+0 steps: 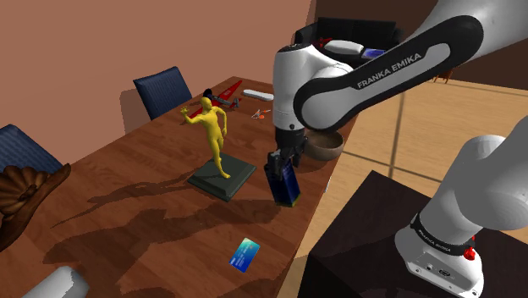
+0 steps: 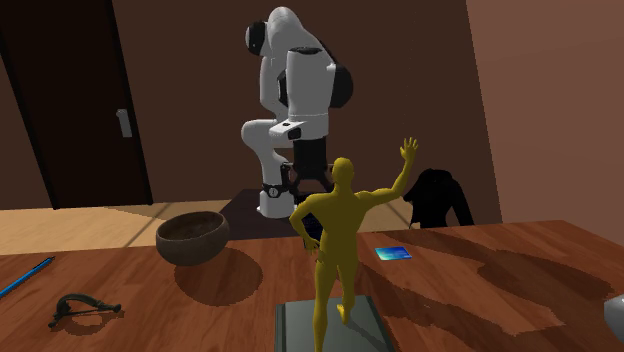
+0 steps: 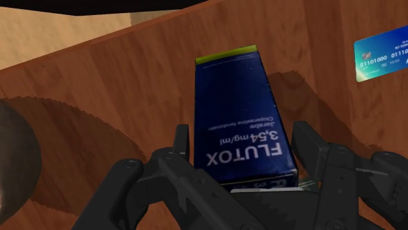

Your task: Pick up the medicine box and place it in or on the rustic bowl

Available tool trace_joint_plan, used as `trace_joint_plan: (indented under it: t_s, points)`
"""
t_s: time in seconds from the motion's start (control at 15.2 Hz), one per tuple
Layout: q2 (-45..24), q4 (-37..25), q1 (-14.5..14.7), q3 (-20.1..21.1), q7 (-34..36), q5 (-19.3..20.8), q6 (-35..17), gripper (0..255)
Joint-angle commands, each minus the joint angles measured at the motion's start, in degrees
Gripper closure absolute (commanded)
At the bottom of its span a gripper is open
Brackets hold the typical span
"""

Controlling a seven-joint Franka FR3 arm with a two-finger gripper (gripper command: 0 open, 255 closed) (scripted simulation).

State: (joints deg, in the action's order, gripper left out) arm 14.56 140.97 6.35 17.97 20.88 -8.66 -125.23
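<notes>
Medicine box: dark blue carton with a yellow-green end flap, upright, long axis vertical, between the open fingers of the black gripper near the table edge that faces the stand. Whether its lower end touches the tabletop cannot be told.

Wrist view: the two fingers are open on opposite long sides of the medicine box near its printed end, where white lettering reads "FLUTOX 3,54 mg/ml". The yellow-green flap points away from the gripper. A blue-green card lies flat on the wood beyond the carton.

Shoulder view, positions taken from the carton:
- Rustic bowl, dark brown and round, at about 1 o'clock, near but apart, close to the same table edge.
- Yellow figurine, arm raised, on a dark square base, at about 9 o'clock.
- The card at about 7 o'clock, flat on the table.
- A blue chair at about 10 o'clock, beyond the far table edge.

Second exterior view, positions taken from the figurine: the bowl stands at 9 o'clock, upright on the table; the card lies at 3 o'clock; the white arm rises at 12 o'clock, behind.
</notes>
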Motion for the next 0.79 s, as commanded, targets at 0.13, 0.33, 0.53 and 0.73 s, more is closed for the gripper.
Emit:
trace_joint_plan:
  t_s: [0.13,0.33,0.53,0.73]
  points:
    - [1.80,-1.52,0.02,-0.38,-0.19,-0.17,3.28,255]
    - [2.89,-2.96,0.02,-0.64,-0.22,-0.21,5.80,255]
    - [3.84,-4.51,0.00,-0.89,-0.23,-0.21,8.28,255]
    - [4.66,-6.16,-0.02,-1.14,-0.22,-0.19,10.74,255]
